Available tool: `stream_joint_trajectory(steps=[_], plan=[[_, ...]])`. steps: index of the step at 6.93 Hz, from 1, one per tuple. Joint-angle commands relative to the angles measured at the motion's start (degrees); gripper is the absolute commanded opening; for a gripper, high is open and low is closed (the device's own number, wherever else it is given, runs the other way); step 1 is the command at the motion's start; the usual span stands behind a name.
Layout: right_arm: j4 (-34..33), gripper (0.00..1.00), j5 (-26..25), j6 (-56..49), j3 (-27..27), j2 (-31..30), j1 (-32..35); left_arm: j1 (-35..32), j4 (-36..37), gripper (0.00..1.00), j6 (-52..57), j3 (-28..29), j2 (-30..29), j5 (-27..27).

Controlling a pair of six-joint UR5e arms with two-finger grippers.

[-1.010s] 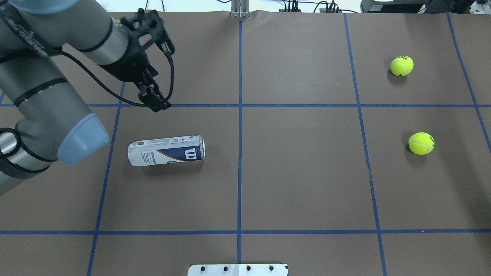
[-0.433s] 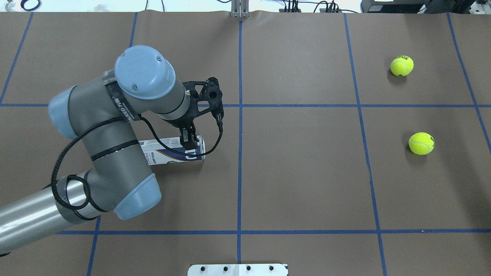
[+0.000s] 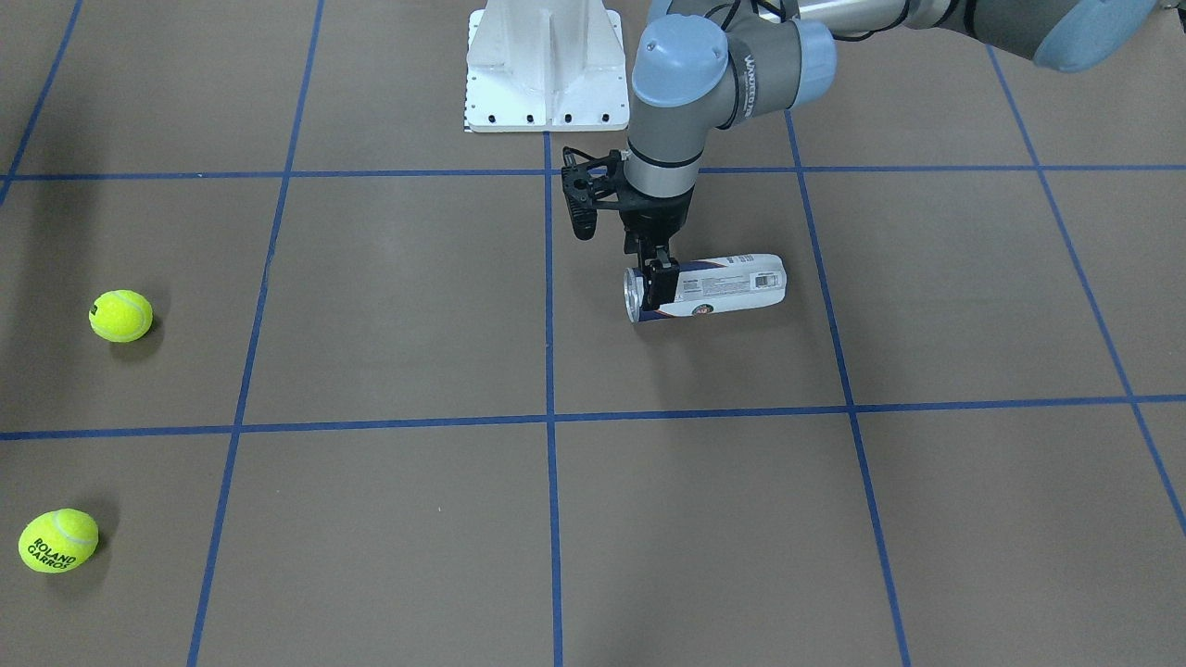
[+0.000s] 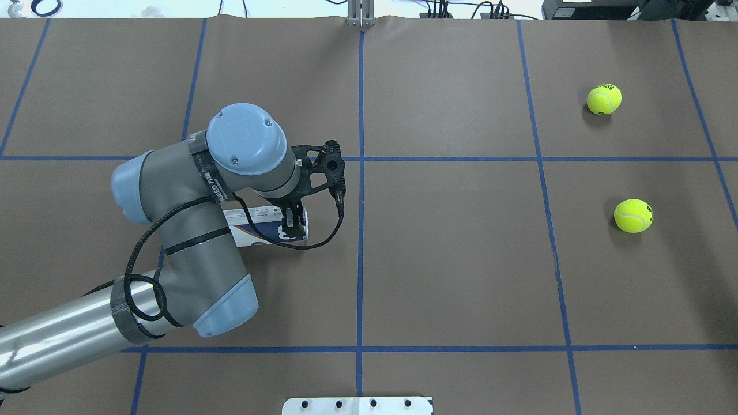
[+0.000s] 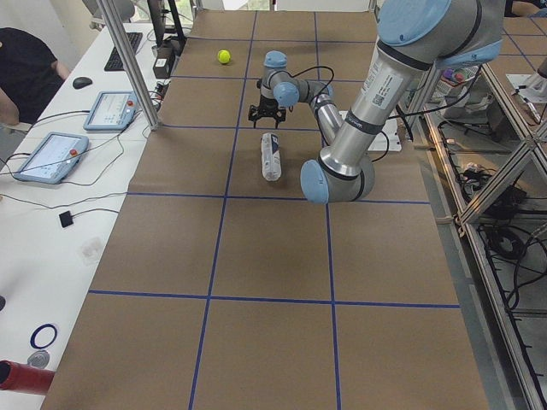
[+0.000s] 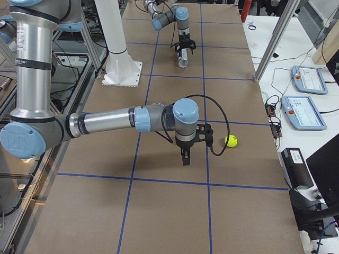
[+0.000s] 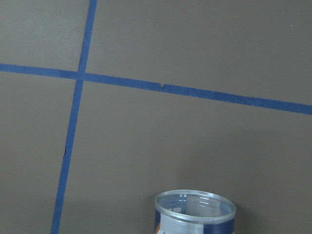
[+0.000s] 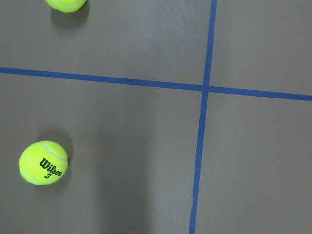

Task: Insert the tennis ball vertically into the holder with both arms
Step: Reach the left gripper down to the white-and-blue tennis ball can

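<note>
Where the right arm stretches nearest the right-end camera, the right gripper [image 6: 184, 159] hangs point-down over the brown-papered table [image 6: 175, 211], apart from the balls. How wide its fingers stand cannot be told. Its wrist camera looks down on the Wilson ball [image 8: 44, 163], resting on the paper inside a blue-taped square. The Roland Garros ball [image 3: 57, 540] lies well apart from it, closer to the operators' edge. Farther along, the white pedestal base [image 6: 122, 73] stands at the robot's edge. Farthest off, the holder [image 3: 732, 285] lies on its side on the paper, open mouth toward the table's middle, barcode up. The left gripper [image 3: 658, 285] points straight down at it just behind the rim. Both fingers show, open and still above the can. They do not squeeze the plastic but stand off it.
</note>
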Motion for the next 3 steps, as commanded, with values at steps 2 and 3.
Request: stream_joint_trajectory(steps=[2, 3], plan=[[0.00, 0.99, 0.00, 0.00, -0.01, 0.14, -0.12, 0.33, -2.98, 0.99, 1.84, 2.87, 0.12, 0.24], [0.00, 0.99, 0.00, 0.00, -0.01, 0.14, -0.12, 0.59, -2.89, 0.99, 3.95, 2.87, 0.03, 1.19]])
